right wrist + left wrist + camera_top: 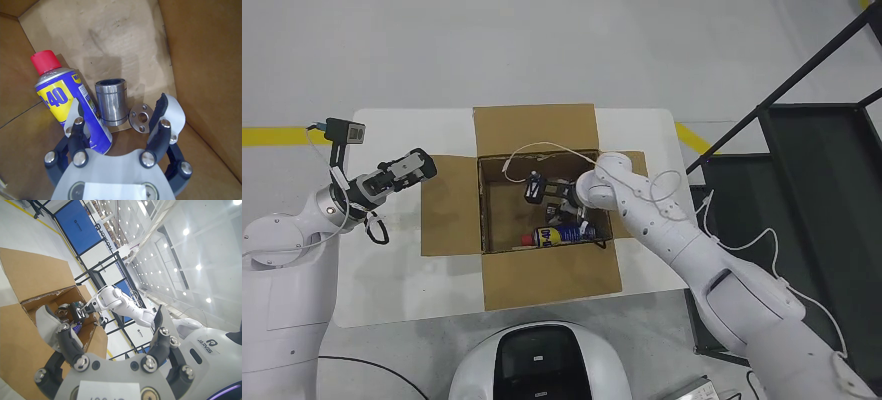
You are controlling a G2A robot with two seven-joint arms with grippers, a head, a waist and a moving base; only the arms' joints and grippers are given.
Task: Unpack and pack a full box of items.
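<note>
Three items sit on the floor of the open cardboard box (452,220), which stands mid-surface (392,280) with its flaps folded out: a blue-and-yellow spray can (56,94) with a red cap, a steel cylinder (111,102) and a round flange (140,118) with holes. The cylinder is between the can and the flange, just beside each. Seen from the top, the can lies along the box's 6 o'clock wall, cap toward 9 o'clock. The right end effector (119,101) hangs inside the box over these items, fingers apart and gripping nothing. The left end effector (412,168) hovers outside, just off the 9 o'clock flap, fingers spread wide and empty.
</note>
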